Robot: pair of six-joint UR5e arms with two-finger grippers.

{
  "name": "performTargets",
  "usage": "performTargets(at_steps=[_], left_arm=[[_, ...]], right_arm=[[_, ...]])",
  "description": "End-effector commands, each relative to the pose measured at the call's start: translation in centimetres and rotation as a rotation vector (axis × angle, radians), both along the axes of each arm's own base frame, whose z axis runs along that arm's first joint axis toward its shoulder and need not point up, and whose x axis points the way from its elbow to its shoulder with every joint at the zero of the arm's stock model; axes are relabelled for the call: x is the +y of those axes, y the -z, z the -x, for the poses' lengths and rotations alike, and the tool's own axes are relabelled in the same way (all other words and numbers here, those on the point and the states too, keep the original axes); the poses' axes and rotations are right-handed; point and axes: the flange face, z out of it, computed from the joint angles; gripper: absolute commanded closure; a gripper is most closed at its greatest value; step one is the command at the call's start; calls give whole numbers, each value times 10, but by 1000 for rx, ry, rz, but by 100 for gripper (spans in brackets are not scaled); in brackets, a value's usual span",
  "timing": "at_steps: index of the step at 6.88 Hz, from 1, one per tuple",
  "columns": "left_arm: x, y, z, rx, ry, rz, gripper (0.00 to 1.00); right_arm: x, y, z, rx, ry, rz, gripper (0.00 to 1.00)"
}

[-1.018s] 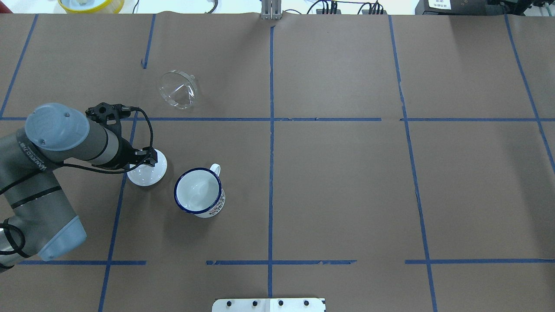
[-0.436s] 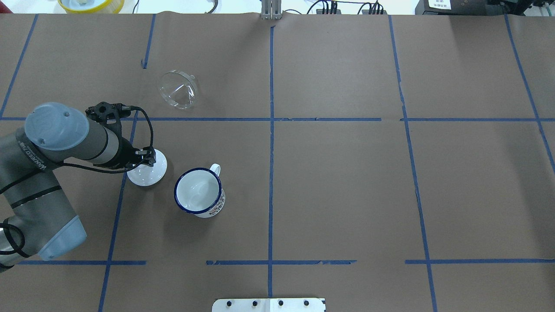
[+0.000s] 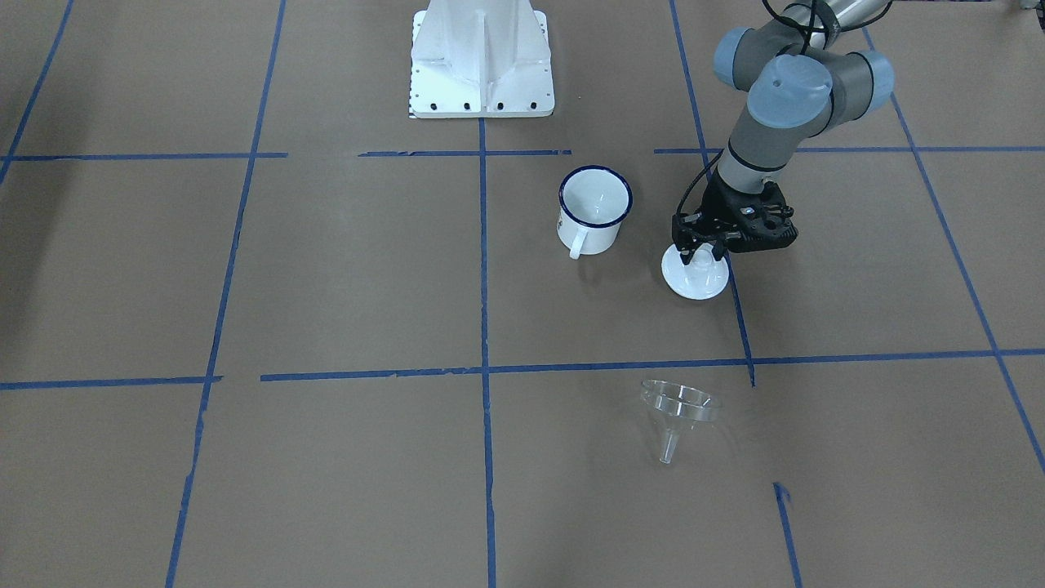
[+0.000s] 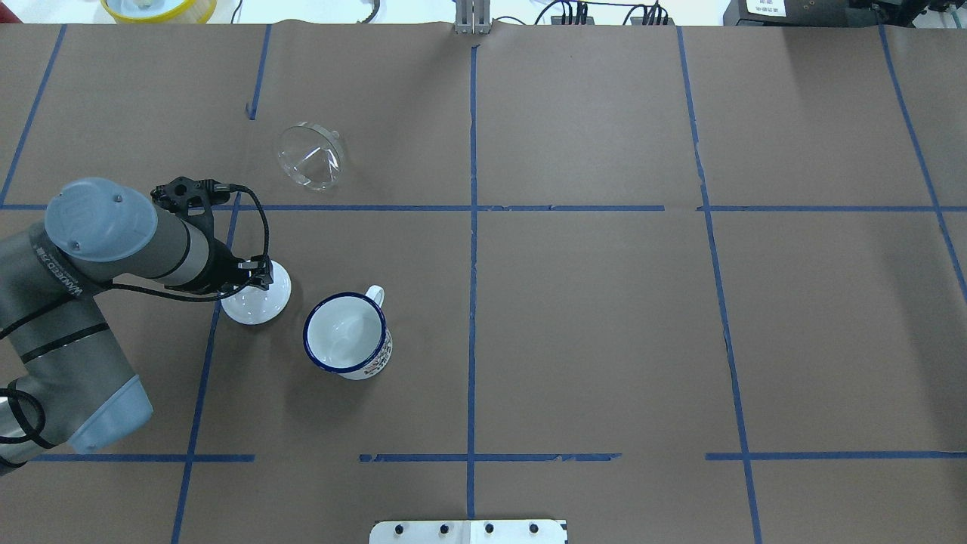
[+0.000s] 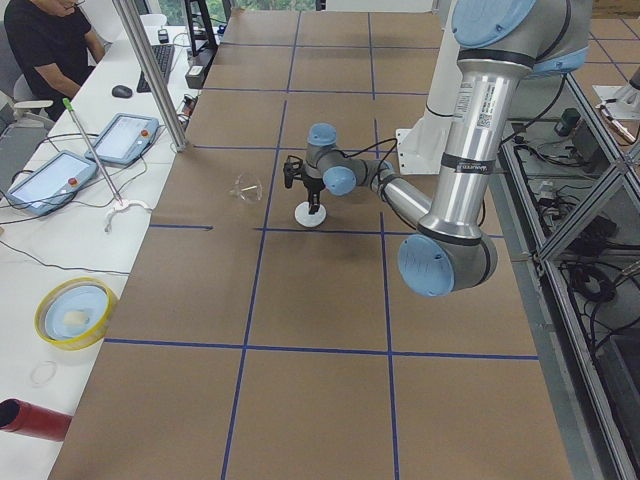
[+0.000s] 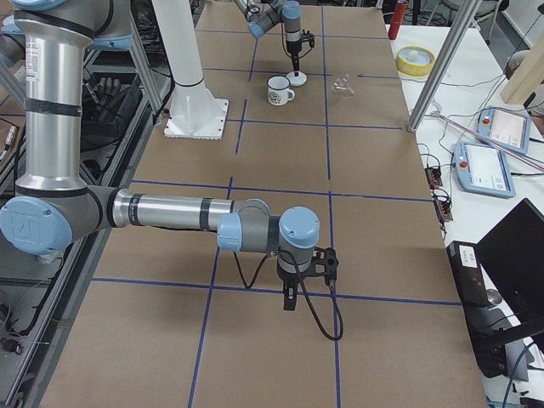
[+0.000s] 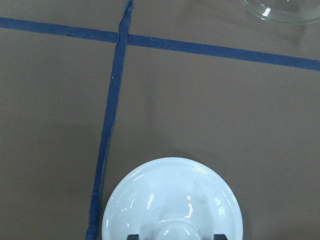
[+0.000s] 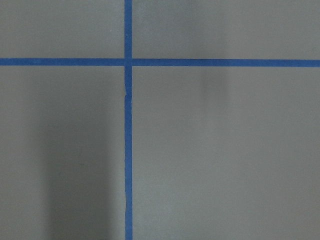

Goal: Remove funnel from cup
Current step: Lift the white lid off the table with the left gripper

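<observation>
You are looking at the funnel (image 3: 680,403) lying outside the cup (image 3: 594,204). It is sitting well apart from the cup on the brown worktop (image 4: 604,340), on the cup's side facing away from the robot and across a blue tape line (image 3: 571,367) from it. It is resting tilted on its side, with the wide mouth turning back toward the cup and the short spout pointing away from the cup.

The cup is standing upright with its mouth up and its white inside showing. Its handle is pointing away from the robot.

Just beside the cup, on the robot's left of it, a white lid (image 3: 695,282) is lying flat on the worktop with its knob (image 7: 172,231) up. It is sitting close to the cup but not touching it.

Your left gripper (image 3: 702,253) is hanging over the lid and pointing straight down, with its jaws parted and one on each side of the knob. In the left wrist view the two dark fingertips (image 7: 133,237) are sitting clear of the knob, with a gap on either side, so the gripper is holding nothing.

Your right gripper (image 6: 289,297) is hanging high over the worktop, far from the cup toward the robot's right end. It is showing only in the right side view, so you cannot tell whether it is open or closed. Its wrist camera is showing only worktop and two crossing tape lines.
</observation>
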Motion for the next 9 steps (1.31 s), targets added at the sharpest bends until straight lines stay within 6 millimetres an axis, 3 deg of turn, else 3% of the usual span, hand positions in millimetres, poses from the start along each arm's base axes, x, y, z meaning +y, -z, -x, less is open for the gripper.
performTargets(at_steps=[1,2,4,5,7,8,9], left_arm=[[-1,0,0,0,1,0,63],[-3,0,3,0,8,0,72],[-6,5,9,3,18,-3,100],[-6,16,19,2,28,-3,100],[-3,68,70,-24,64,-5,100],[10,101,84,-31,64,1,100],[11,135,85,-35,67,11,100]], right_arm=[[0,0,0,0,0,0,0],[0,0,0,0,0,0,0],[0,0,0,0,0,0,0],[0,0,0,0,0,0,0],[0,0,0,0,0,0,0],[0,0,0,0,0,0,0],[0,0,0,0,0,0,0]])
